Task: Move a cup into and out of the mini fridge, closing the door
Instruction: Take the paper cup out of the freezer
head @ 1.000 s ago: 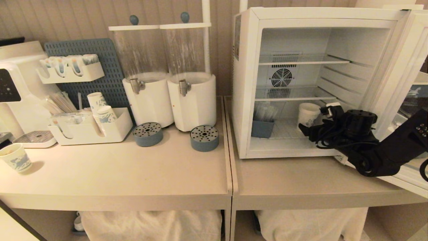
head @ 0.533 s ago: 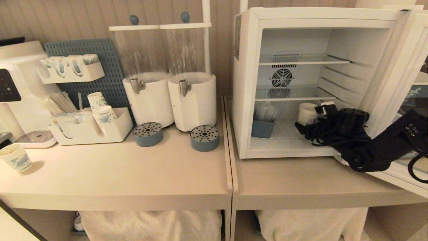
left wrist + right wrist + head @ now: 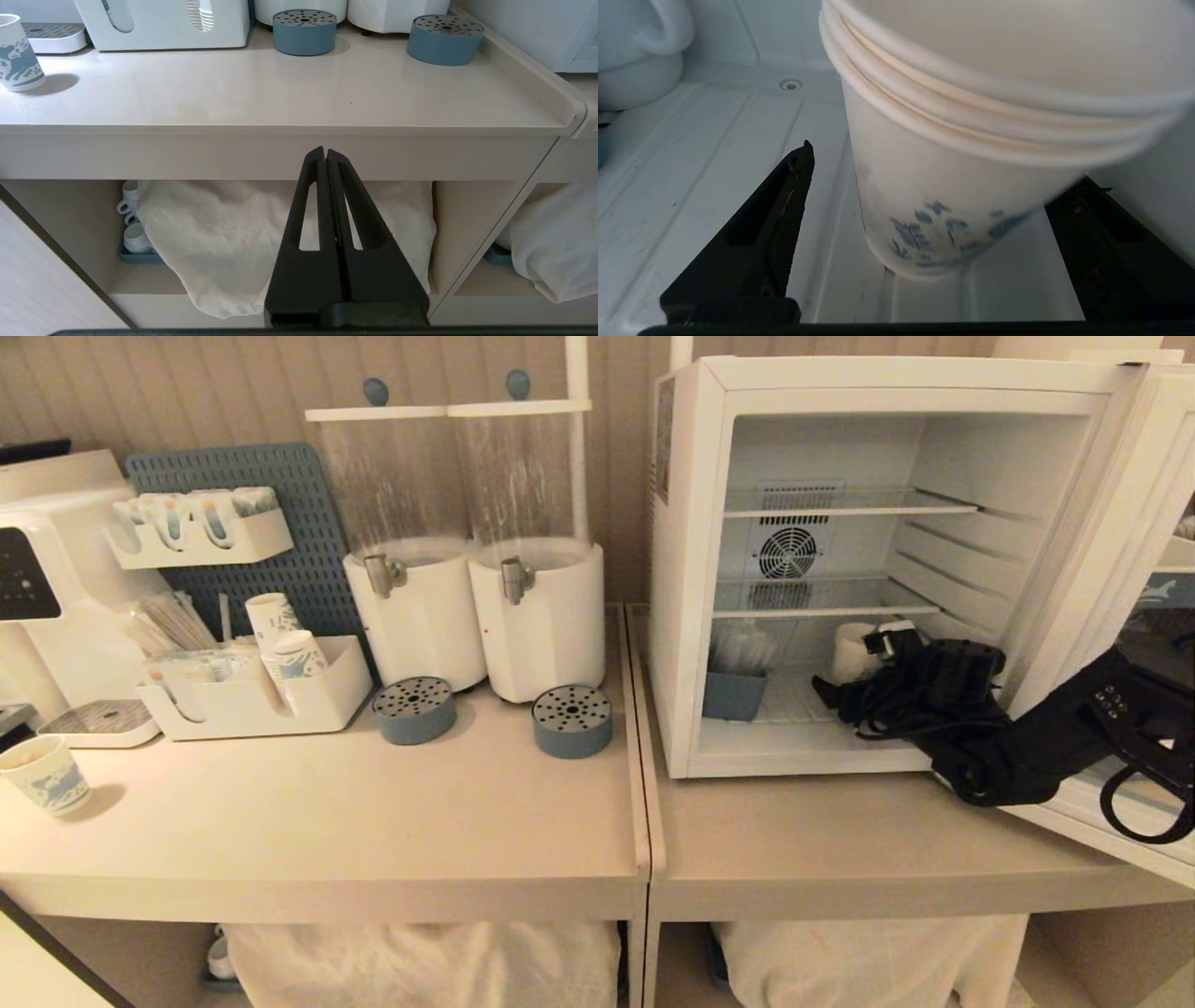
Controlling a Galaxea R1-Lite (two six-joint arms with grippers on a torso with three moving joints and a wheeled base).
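The cup (image 3: pixel 952 200) is white with a cream rolled rim and a faint, speckled blue print low on its side. The mini fridge (image 3: pixel 686 569) is white inside and out, with clear shelves and a round grey fan grille on its back wall. A small blue-grey bin (image 3: pixel 733 695) sits inside it. The right pincer (image 3: pixel 924 224) and the left pincer (image 3: pixel 326 161) are matt black. The bench (image 3: pixel 373 821) is pale beige. On it stand two blue-grey perforated discs (image 3: pixel 414 709), a blue-grey pegboard (image 3: pixel 308 569), and a short white cup with a bold blue drawing (image 3: pixel 47 777).
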